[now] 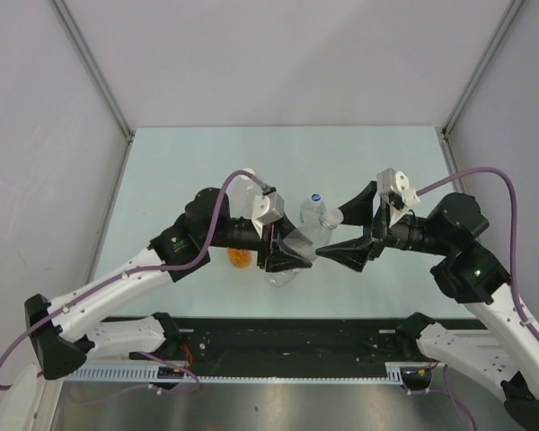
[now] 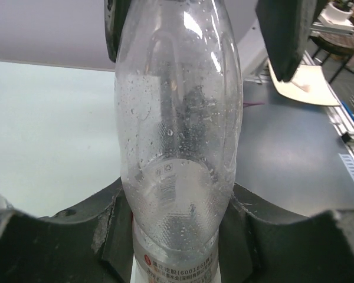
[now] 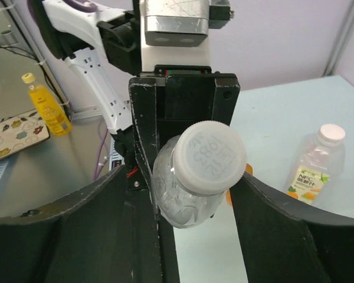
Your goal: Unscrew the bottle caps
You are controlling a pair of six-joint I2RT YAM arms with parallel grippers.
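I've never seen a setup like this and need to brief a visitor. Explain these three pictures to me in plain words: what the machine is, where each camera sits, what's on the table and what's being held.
These are two robot arms bolted at the near edge of a pale table. The overhead picture looks down from above and behind them. The other two come from small cameras on each wrist, so the black shapes at the picture edges are that arm's own fingers.

The left gripper is clamped around the body of a clear bottle, held off the table. The right gripper faces that bottle's white cap, its fingers on either side; whether they are already pressing on it is hard to tell.

On the table stand a bottle with a yellow label and one with a blue cap.
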